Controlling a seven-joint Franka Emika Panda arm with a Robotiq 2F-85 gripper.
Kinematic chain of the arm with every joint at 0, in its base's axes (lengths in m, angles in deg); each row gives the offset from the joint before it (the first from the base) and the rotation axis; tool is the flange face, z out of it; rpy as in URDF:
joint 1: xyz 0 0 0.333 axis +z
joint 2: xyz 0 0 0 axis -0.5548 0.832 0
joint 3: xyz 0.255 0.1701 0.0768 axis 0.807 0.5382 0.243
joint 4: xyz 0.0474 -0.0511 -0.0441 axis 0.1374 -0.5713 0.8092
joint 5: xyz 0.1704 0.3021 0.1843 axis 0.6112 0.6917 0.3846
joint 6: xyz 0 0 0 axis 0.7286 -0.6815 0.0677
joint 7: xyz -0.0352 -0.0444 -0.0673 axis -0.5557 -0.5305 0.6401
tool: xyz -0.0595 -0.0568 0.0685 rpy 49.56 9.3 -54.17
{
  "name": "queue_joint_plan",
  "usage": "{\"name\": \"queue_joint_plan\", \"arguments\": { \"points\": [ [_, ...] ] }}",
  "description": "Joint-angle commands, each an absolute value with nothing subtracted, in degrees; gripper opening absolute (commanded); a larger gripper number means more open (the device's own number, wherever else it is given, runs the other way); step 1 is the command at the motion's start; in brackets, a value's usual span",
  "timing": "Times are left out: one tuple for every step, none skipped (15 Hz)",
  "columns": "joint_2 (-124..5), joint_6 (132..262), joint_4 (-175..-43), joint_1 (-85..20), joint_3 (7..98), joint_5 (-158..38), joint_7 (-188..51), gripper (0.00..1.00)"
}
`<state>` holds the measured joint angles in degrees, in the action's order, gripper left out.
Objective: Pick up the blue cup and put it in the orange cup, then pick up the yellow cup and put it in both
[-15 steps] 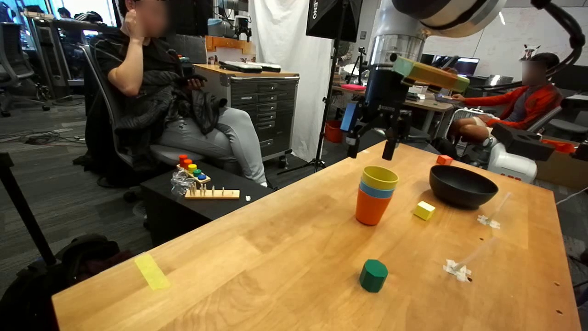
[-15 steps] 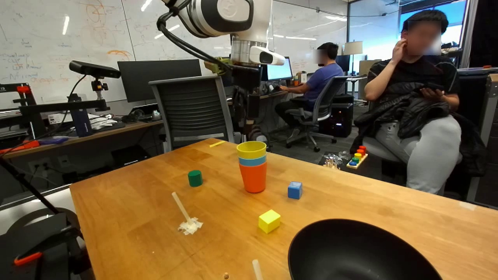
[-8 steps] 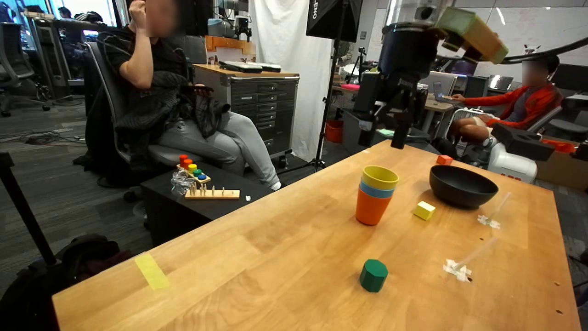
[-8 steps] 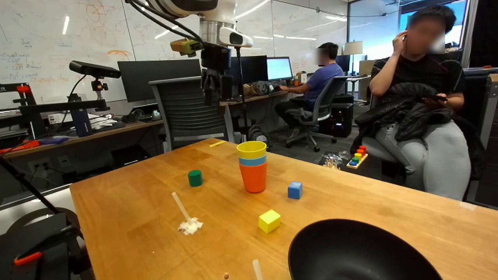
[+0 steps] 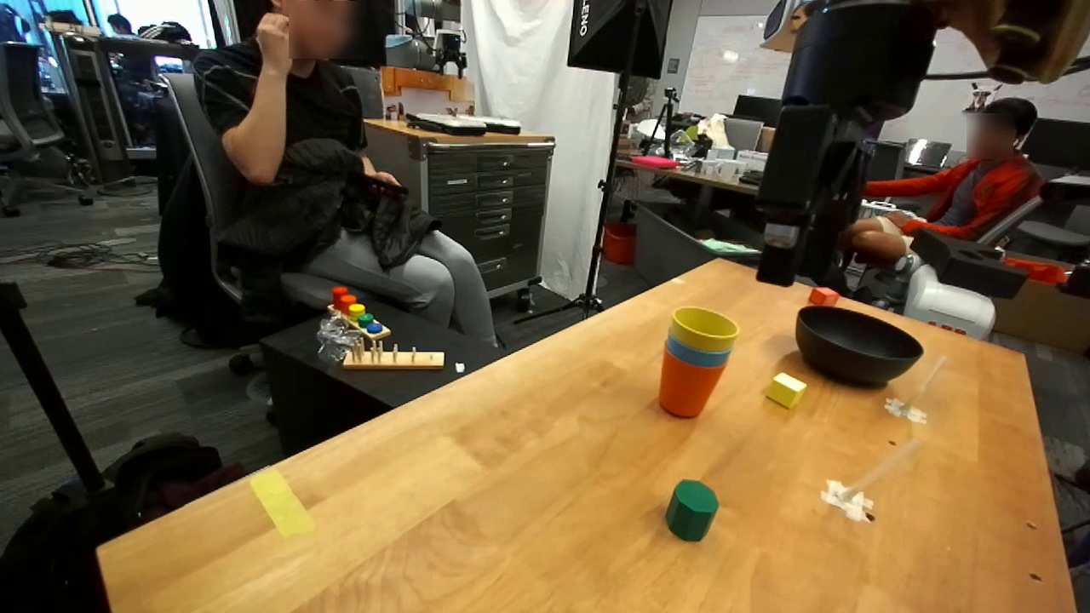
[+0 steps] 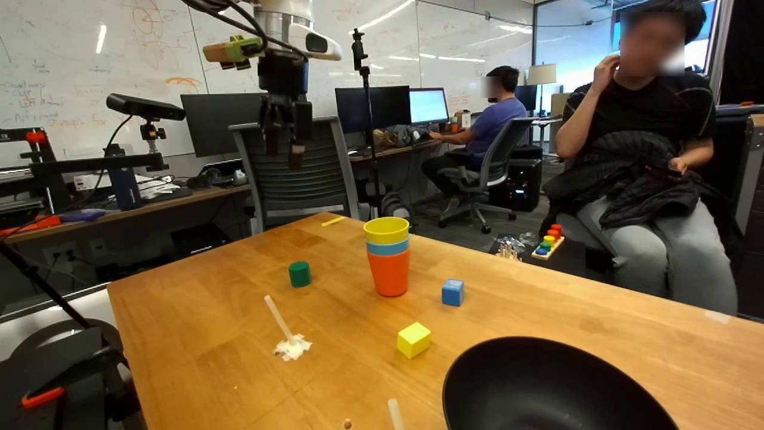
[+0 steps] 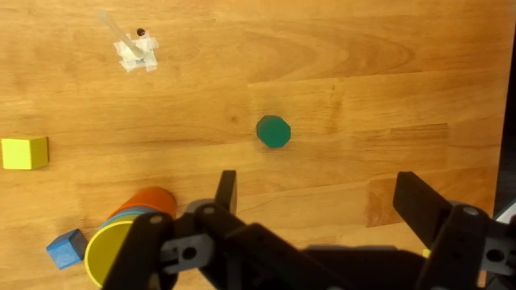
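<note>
Three plastic cups stand nested in one upright stack (image 6: 388,258) on my wooden worktop (image 6: 197,346): the orange cup (image 6: 390,276) at the bottom, the blue cup (image 6: 388,247) set inside it and showing as a narrow band, and the yellow cup (image 6: 386,235) uppermost, its mouth facing up. My end effector (image 7: 316,191) hangs in the air, apart from the stack; the wrist view shows me its two fingers spread wide. A green block (image 7: 274,132) is near the centre of that view. The stack stands between that block and a nearer blue block (image 6: 452,292). A yellow block (image 6: 413,340) lies between the stack and a wide black bowl (image 5: 858,347). In an exterior view I find an orange-red block (image 5: 823,296) near the bowl.
</note>
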<state>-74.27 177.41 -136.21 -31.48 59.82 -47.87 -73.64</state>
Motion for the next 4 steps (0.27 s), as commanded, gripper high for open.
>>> {"name": "queue_joint_plan", "arguments": {
  "points": [
    [-73.99, 177.27, -136.02, -31.32, 59.61, -47.89, -73.63, 1.00],
    [-73.58, 177.32, -135.95, -31.34, 59.59, -47.89, -73.63, 1.00],
    [-73.32, 177.34, -135.95, -31.34, 59.59, -47.89, -73.63, 1.00],
    [-73.16, 177.35, -135.93, -31.34, 59.59, -47.89, -73.63, 1.00]
  ]
}}
